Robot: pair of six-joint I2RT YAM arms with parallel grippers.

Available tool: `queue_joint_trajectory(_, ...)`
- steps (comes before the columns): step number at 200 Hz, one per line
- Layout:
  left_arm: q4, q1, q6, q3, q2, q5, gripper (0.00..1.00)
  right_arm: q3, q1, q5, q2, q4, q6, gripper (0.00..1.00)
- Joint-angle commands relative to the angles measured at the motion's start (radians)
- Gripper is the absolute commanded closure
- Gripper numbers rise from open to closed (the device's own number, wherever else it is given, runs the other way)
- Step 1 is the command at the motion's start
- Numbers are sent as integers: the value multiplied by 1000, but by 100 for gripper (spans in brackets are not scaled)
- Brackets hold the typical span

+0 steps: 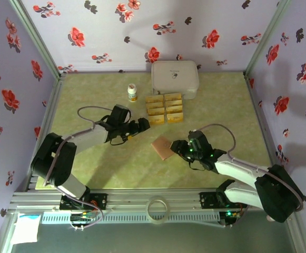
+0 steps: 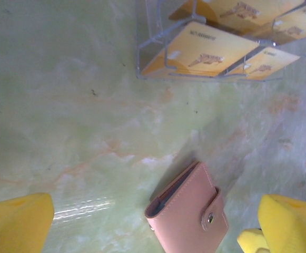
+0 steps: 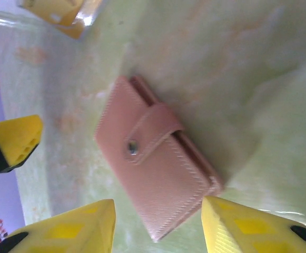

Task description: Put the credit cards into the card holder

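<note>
Card holder [image 3: 158, 168]: pink-tan, lying flat, strap snapped shut. R gripper [image 3: 158, 208] jaws apart astride its end; L gripper [image 1: 142, 125] wide open nearby.

Bystanders on a pale green marbled table [image 1: 95, 163] walled in red-flowered lilac paper [image 1: 105, 31]

A large white rounded box [image 1: 175, 78] sits at the upper centre of the overhead view, against the back wall. A small white-capped bottle [image 1: 132, 93] stands upright near its lower left, apart from it. A clear tape roll [image 1: 157, 209] lies on the metal frame [image 1: 126, 199] at bottom centre. A clear plastic rack [image 2: 205, 77] crosses the top of the left wrist view.
</note>
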Motion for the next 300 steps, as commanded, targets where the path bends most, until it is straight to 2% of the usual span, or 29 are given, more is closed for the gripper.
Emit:
queue_joint_trajectory(1,22,-35,-16,51,33,11,0,-21,-19,15,-1,11,-17,53)
queue_joint_trajectory(73,24,-107,-27,114,121,-2,0,-7,-34,-32,119,132,-13,59)
queue_joint_trajectory(179,36,-135,-30,127,166,-5,0,16,-34,-68,196,219,4,73)
queue_joint_trajectory(220,38,-145,-32,134,180,-7,0,-1,-34,-84,227,289,33,82)
queue_joint_trajectory(253,40,-148,-32,131,175,-11,0,-5,-34,-93,243,320,49,100)
queue_joint_trajectory(300,-29,-103,17,124,72,-56,0,15,-34,-107,198,318,74,100)
